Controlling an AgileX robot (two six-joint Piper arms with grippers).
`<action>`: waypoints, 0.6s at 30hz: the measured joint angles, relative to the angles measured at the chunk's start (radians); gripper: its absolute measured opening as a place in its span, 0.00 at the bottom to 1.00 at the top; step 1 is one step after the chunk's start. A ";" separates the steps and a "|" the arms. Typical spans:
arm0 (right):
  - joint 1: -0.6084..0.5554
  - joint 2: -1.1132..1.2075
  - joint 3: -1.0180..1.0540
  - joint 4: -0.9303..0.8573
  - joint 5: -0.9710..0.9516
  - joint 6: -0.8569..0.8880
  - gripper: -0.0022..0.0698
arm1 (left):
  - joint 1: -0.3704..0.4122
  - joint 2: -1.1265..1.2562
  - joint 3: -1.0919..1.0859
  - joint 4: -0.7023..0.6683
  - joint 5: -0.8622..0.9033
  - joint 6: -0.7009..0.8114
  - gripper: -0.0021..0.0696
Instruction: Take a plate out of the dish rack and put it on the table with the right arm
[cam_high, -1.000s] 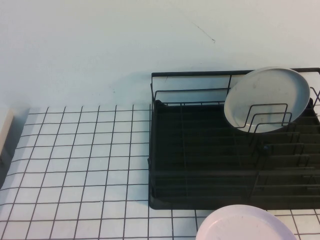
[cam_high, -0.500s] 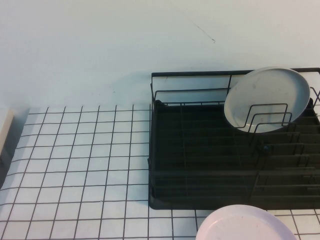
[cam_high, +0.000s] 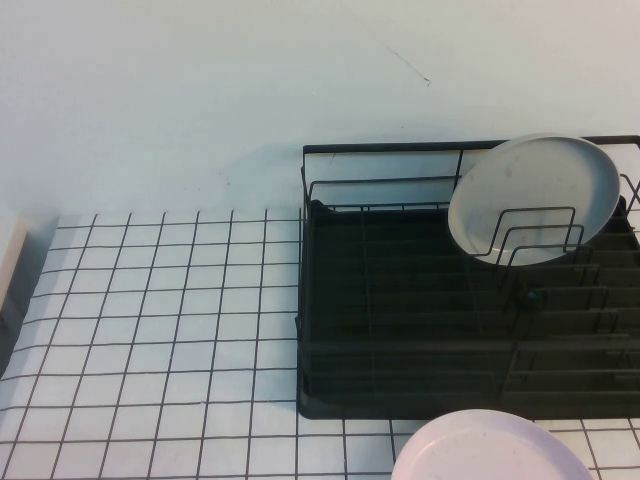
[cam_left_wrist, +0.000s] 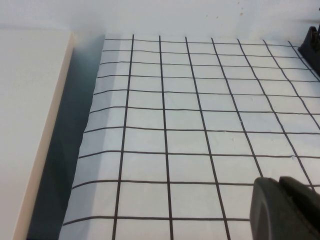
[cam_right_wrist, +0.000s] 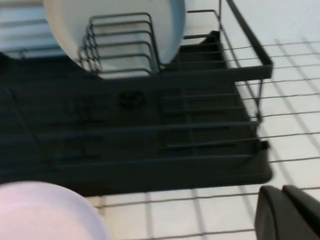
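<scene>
Grey plate (cam_high: 535, 198) still parked in the dish rack (cam_high: 400, 330), neither arm in sight from the high view.

Plate leans tilted at the rack's back right corner, face toward the front, its lower part behind a set of upright wire dividers (cam_high: 530, 240). Rest of the rack's black tray base looks bare. Rack sits on the right half of the gridded table (cam_high: 150, 330), its left edge about mid-frame. A pale pinkish-white plate (cam_high: 490, 448) lies flat on the table just in front of the rack, cut off by the bottom edge. A beige edge (cam_high: 10, 265) shows at far left. Plain pale wall (cam_high: 200, 90) behind.
</scene>
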 joint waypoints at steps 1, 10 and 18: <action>0.000 0.000 0.002 0.084 0.002 0.013 0.03 | 0.000 0.000 0.000 0.000 0.000 0.000 0.02; 0.000 0.000 0.005 0.604 -0.034 0.031 0.03 | 0.000 0.000 0.000 0.000 0.000 0.000 0.02; 0.000 0.000 0.005 0.637 -0.084 -0.022 0.03 | 0.000 0.000 0.000 0.000 0.000 0.000 0.02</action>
